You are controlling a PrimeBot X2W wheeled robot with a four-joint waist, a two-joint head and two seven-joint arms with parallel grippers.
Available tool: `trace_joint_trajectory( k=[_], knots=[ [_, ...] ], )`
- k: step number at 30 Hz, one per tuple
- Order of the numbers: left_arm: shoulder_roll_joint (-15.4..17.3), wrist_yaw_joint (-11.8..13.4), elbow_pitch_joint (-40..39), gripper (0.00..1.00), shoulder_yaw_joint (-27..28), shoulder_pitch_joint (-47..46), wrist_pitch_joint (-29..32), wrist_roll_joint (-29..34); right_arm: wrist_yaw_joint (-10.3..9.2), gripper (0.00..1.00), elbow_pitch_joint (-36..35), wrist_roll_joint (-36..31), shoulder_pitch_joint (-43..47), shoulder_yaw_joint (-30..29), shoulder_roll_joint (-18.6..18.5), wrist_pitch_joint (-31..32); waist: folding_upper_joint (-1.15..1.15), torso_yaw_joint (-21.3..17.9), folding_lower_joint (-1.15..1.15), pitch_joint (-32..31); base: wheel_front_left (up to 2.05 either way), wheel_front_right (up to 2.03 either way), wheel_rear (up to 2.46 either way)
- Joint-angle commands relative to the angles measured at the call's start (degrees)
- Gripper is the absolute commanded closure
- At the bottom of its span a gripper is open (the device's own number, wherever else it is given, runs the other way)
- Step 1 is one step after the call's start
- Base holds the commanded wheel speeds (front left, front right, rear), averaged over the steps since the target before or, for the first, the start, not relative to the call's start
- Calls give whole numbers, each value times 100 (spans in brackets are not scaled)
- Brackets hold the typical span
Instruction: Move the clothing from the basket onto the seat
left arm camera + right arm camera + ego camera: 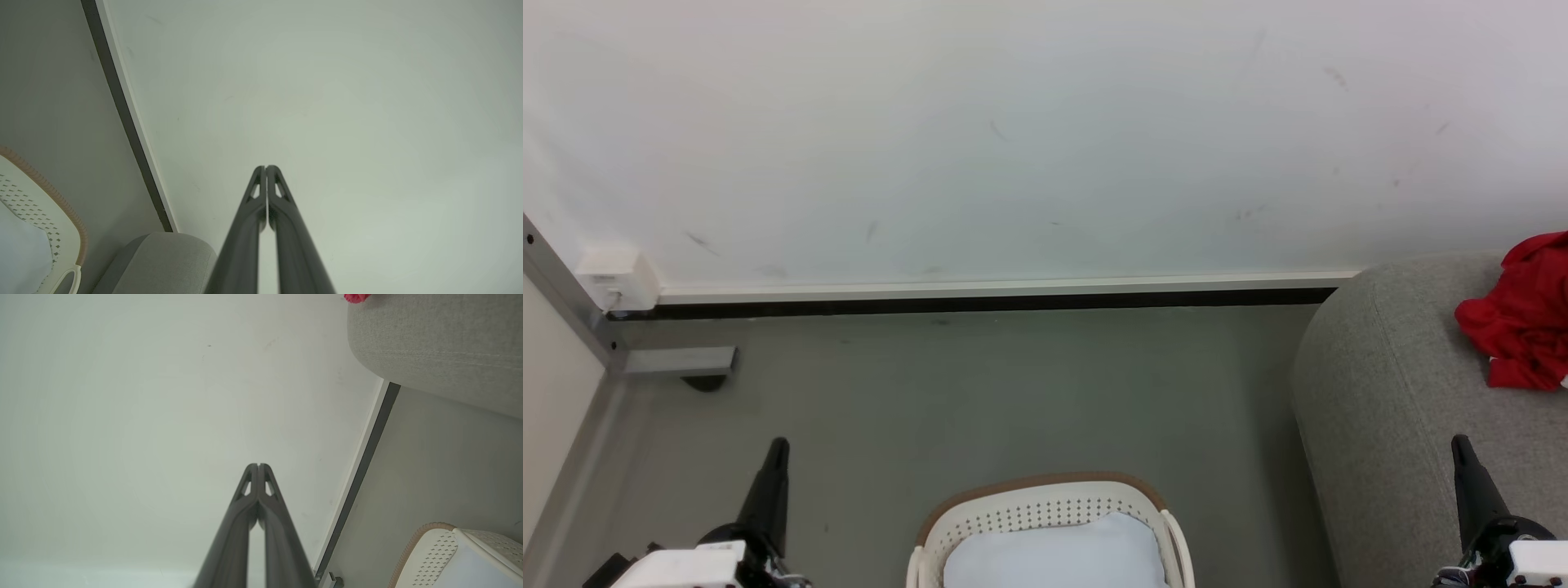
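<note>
Pointing toward the wall [1013, 122], left fingers [769, 486] pressed together, holding nothing. Right fingers [1474, 482] likewise closed and empty, seen against the seat [1388, 384]. Basket [1045, 483] on the floor [1013, 392] between the two arms, pale cloth [1054, 555] inside it. Red garment [1523, 318] lies bunched on top of the grey seat, far right, well apart from the basket.
</note>
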Motion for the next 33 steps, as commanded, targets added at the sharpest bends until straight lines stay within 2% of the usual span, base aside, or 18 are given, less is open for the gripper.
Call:
trace_joint_trajectory(
  k=[1, 33],
  knots=[
    [11, -36, -4, 100, 15, -53, 23, -80, -12, 100, -27, -33, -66, -30, 9, 3, 0, 0, 0, 0, 0, 0, 0],
    [12, -36, -4, 100, 14, -52, 22, -81, -12, 100, -26, -42, -67, -40, 17, 16, 0, 0, 0, 0, 0, 0, 0]
  ],
)
